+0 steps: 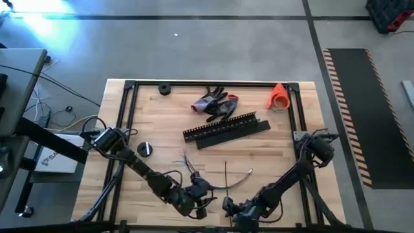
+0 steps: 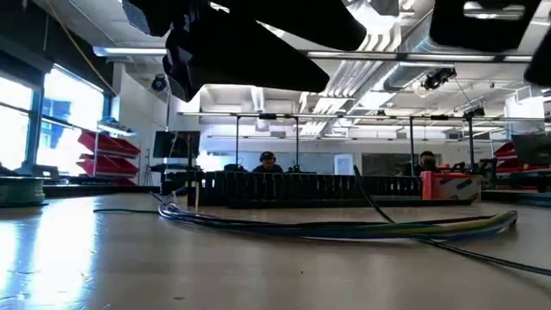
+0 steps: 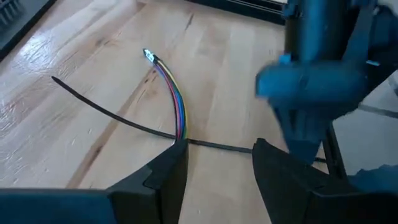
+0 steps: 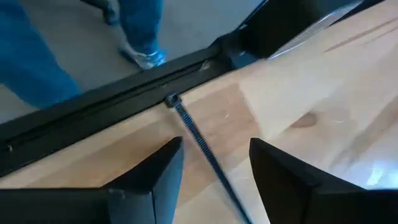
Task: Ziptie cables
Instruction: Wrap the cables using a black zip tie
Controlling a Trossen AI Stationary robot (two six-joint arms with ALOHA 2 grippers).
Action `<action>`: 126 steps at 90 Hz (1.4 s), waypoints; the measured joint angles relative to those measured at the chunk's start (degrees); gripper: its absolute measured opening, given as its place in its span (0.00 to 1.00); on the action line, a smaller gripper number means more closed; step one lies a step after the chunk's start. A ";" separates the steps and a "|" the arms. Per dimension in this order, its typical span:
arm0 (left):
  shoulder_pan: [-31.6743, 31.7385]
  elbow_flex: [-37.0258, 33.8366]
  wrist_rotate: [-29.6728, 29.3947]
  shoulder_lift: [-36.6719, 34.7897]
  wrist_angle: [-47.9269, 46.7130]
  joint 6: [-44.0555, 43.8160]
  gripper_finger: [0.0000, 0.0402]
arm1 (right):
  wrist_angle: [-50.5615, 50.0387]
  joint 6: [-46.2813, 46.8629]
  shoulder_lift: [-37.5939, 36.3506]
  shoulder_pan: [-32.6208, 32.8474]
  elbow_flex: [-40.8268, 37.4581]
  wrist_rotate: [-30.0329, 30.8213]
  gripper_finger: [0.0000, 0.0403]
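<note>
Both my grippers low at the table's near edge.

My left gripper (image 3: 214, 165) is spread apart over the cables (image 3: 174, 102), which lie on the table (image 1: 284, 139) crossed by a ziptie (image 3: 112, 112). My right gripper (image 4: 214, 165), fingers apart, straddles the same ziptie (image 4: 193, 134), not gripping it.

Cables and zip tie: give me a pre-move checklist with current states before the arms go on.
1. Cables lie bundled on the table: ok.
2. Left claw open, a finger by the bundle's end: ok.
3. Right claw open, zip tie between its fingers: ok.
4. Zip tie gripped: not ok.
5. Tie looped around cables: not ok.
6. Slotted strips and gloves away from both claws: ok.
</note>
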 joint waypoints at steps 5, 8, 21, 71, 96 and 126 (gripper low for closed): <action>0.00 0.00 -0.35 0.00 0.01 -0.26 0.39 | 0.95 0.02 0.40 -0.36 0.00 -1.22 0.42; 0.00 0.00 -0.49 0.00 0.00 -0.26 0.39 | 1.47 0.02 0.60 -0.57 0.00 -1.89 0.42; 0.00 0.00 -1.16 0.07 0.02 -0.28 0.39 | 2.44 0.06 0.92 -1.12 0.00 -3.85 0.42; 0.02 0.00 -8.04 0.09 0.31 -1.97 0.39 | 3.36 -2.97 2.10 -3.40 0.07 -11.20 0.07; 0.02 0.00 -10.42 0.09 0.62 -1.97 0.39 | 4.69 1.93 1.76 0.56 -0.14 4.23 0.00; 0.07 0.00 -11.37 0.09 1.10 -1.94 0.39 | 26.43 26.48 -9.28 3.55 -18.69 20.97 0.00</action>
